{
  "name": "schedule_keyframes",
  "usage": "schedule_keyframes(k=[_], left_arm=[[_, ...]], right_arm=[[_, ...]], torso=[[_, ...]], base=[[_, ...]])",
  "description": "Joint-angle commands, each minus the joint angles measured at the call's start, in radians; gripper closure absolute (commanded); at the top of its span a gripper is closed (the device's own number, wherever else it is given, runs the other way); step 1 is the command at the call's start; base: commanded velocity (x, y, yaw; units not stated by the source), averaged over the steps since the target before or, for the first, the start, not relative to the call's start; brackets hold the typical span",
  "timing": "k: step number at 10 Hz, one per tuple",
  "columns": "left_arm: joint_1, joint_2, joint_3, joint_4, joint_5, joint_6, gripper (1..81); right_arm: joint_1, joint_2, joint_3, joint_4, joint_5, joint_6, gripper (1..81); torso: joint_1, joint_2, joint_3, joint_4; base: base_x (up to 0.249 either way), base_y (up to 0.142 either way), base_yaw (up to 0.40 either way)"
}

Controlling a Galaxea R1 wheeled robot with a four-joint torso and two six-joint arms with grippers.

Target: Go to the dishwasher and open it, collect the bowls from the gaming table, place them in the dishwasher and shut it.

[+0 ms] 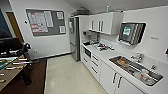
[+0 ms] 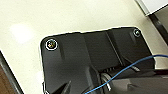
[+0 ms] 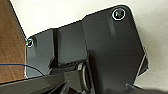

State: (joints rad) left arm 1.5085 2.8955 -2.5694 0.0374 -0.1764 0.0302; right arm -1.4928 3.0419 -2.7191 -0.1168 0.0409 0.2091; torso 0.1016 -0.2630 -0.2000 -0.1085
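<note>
1. I'm in the kitchen; the dishwasher (image 1: 87, 53) sits ahead and slightly right, under the counter (image 1: 105, 53), door closed.
2. The pale floor (image 1: 67, 75) lies between us.
3. I cannot tell either gripper's state.

A kitchenette fills the right half of the frame: a white surface (image 1: 105, 53) runs along the right wall, with a steel sink (image 1: 135, 68) set into it at lower right and white drawers and cupboard doors (image 1: 110, 77) below. White wall cupboards (image 1: 103, 23) hang at upper centre, beside a tall steel fridge (image 1: 74, 37). A grey noticeboard (image 1: 46, 21) covered in papers hangs on the white back wall at upper left. The pale cream floor (image 1: 67, 75) spreads through the centre, meeting dark brown flooring (image 1: 37, 80) at lower left.
</note>
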Motion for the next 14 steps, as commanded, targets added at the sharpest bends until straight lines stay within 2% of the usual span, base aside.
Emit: schedule_keyframes(k=[1,14], left_arm=[[-0.044,-0.010,-0.003,0.008,0.048,0.008,1.0],[-0.044,-0.004,-0.003,0.007,0.055,0.011,1.0]], right_arm=[[0.047,0.002,-0.003,-0.007,-0.047,-0.001,1.0],[0.053,0.008,-0.003,-0.012,-0.045,-0.004,1.0]], torso=[[0.000,0.000,0.000,0.000],[0.000,0.000,0.000,0.000]], base=[[0.000,0.000,0.344],[0.000,0.000,0.345]])
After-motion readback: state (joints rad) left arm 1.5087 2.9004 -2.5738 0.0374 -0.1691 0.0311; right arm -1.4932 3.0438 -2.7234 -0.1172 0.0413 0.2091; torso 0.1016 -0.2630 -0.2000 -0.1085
